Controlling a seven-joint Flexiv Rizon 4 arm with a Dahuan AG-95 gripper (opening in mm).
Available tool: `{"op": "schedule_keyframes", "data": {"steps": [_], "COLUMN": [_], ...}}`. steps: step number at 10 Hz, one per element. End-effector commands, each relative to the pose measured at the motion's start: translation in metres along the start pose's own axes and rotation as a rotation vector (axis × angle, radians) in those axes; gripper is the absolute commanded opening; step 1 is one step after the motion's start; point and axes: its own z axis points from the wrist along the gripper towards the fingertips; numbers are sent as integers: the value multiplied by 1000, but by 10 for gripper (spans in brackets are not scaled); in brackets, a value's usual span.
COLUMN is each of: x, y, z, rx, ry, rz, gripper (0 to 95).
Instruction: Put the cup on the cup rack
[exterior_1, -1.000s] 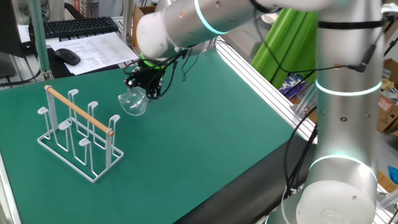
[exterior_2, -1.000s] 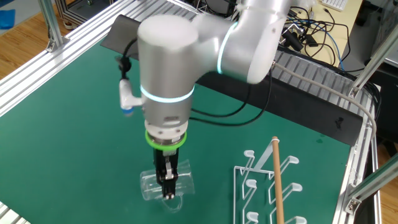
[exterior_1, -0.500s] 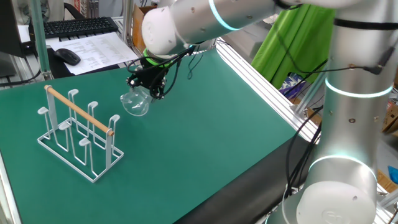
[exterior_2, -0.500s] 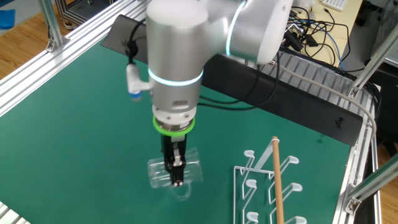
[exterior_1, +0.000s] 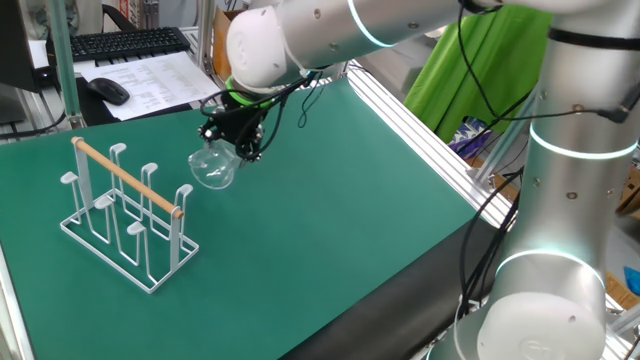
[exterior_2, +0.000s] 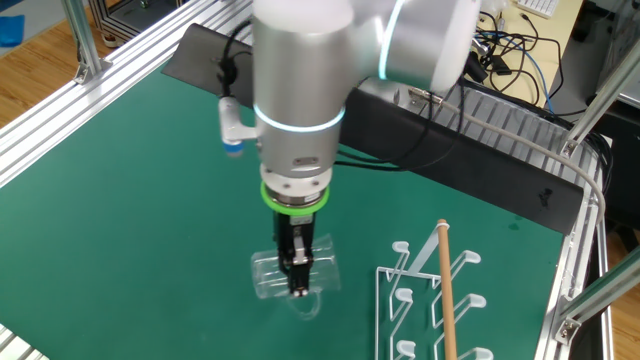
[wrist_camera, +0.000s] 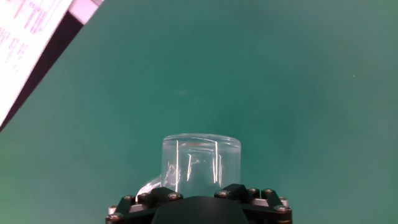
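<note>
The cup (exterior_1: 213, 166) is a clear glass tumbler held in the air above the green mat, tilted on its side. My gripper (exterior_1: 238, 140) is shut on the cup. In the other fixed view the gripper (exterior_2: 298, 285) pinches the cup (exterior_2: 270, 277) across its wall. In the hand view the cup (wrist_camera: 200, 162) fills the lower middle, just ahead of the black gripper body. The cup rack (exterior_1: 125, 212) is white wire with a wooden rod handle. It stands on the mat to the left of the cup, and it also shows in the other fixed view (exterior_2: 440, 300), right of the cup.
A keyboard (exterior_1: 125, 42), a mouse (exterior_1: 107, 90) and papers (exterior_1: 160, 75) lie beyond the mat's far edge. Aluminium rails (exterior_1: 420, 110) run along the mat's right side. Green fabric (exterior_1: 470, 60) hangs at the back right.
The gripper with the cup has shifted slightly toward the rack; in the other fixed view it moved right. The rack has not moved.
</note>
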Motion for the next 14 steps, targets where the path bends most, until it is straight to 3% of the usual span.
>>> {"op": "schedule_keyframes", "data": {"steps": [1,4,10,14], "x": [9,20,34,34], "y": [-1,-9,-14,-14], "z": [-5,-13,-3,-3], "rx": [-2,-4,-10,-7], "ry": [2,3,6,11], "rz": [-1,-9,-29,-64], "gripper": [0,0,0,0]}}
